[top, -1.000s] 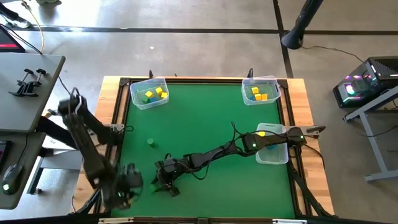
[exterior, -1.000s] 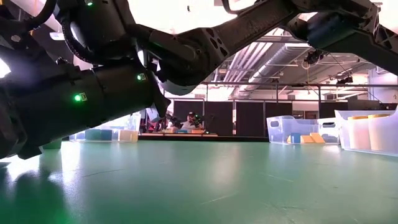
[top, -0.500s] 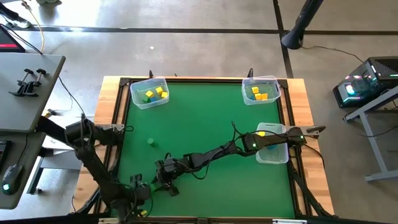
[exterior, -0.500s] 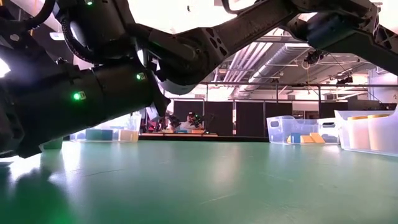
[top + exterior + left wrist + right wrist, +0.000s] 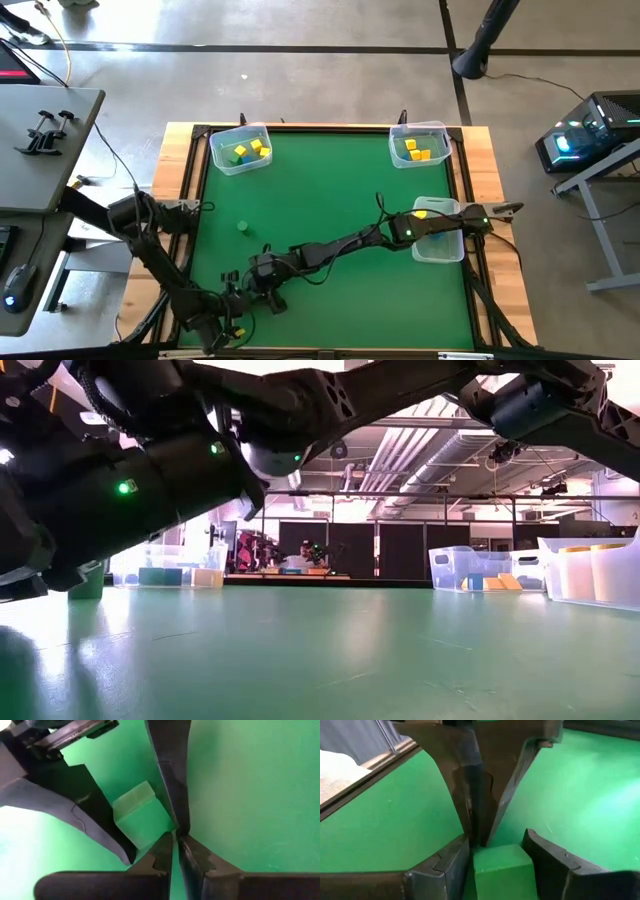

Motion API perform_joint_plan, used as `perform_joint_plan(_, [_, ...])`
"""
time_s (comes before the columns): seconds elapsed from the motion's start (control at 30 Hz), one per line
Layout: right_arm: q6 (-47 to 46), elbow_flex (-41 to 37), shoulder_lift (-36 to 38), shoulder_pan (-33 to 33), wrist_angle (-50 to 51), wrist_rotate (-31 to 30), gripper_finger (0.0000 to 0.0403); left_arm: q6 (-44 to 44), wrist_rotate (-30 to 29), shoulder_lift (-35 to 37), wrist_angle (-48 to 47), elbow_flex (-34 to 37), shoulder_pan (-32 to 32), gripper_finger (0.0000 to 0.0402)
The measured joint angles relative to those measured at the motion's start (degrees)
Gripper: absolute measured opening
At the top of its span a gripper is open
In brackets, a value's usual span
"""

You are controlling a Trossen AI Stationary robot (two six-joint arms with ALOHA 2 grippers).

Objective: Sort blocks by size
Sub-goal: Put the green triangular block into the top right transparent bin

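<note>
Green block (image 5: 502, 867) sits on the counter (image 5: 340, 200) near its front edge, left of centre, between the fingers of the right gripper (image 5: 266, 288). Both fingers stand around it but have not yet closed on it, and it is not lifted. The left gripper (image 5: 177, 840) is just beside it, fingers together, with its tips at one lower corner of the block.

A second ago the left gripper was further out toward the counter's left front corner with its fingers apart. It has since swung in beside the right gripper and closed on nothing. The right gripper has stayed where it was, at much the same width. My judgement is that the left gripper is now placed to nudge or steady the block, not to take it. The carry to a bin has not begun.

The block is a plain pale-green cube with flat faces and clean edges, and its top face is lighter than its sides. It stands square on the green surface.

Further out, a second green block (image 5: 242, 228) lies alone, well apart. Three clear bins hold mostly yellow blocks: the far-left bin (image 5: 222, 165), the far-right bin (image 5: 397, 155) and the right-side bin (image 5: 440, 255).
</note>
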State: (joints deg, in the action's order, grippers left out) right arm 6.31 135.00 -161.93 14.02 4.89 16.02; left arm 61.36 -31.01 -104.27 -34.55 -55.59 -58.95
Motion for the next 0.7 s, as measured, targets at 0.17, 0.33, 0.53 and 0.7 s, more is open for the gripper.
perform_joint_plan(0.17, [-1.73,0.15,0.13,-0.04,1.61,-0.97,0.0152,0.28,1.77,0.22,-0.34,-0.04,-0.24,0.0014])
perform_joint_plan(0.33, [-1.82,0.18,0.20,-0.03,2.77,-1.49,0.0132,3.48,3.13,1.78,-0.90,0.10,-1.84,0.0013])
perform_joint_plan(0.53, [-1.37,-0.04,3.07,0.04,9.36,-4.80,0.0132,9.84,2.52,5.70,-5.79,0.13,-4.47,0.0013])
perform_joint_plan(0.7, [5.45,-0.35,9.80,0.17,27.06,-13.65,0.0132,11.50,-3.56,6.26,-5.79,0.15,-5.75,0.0013])
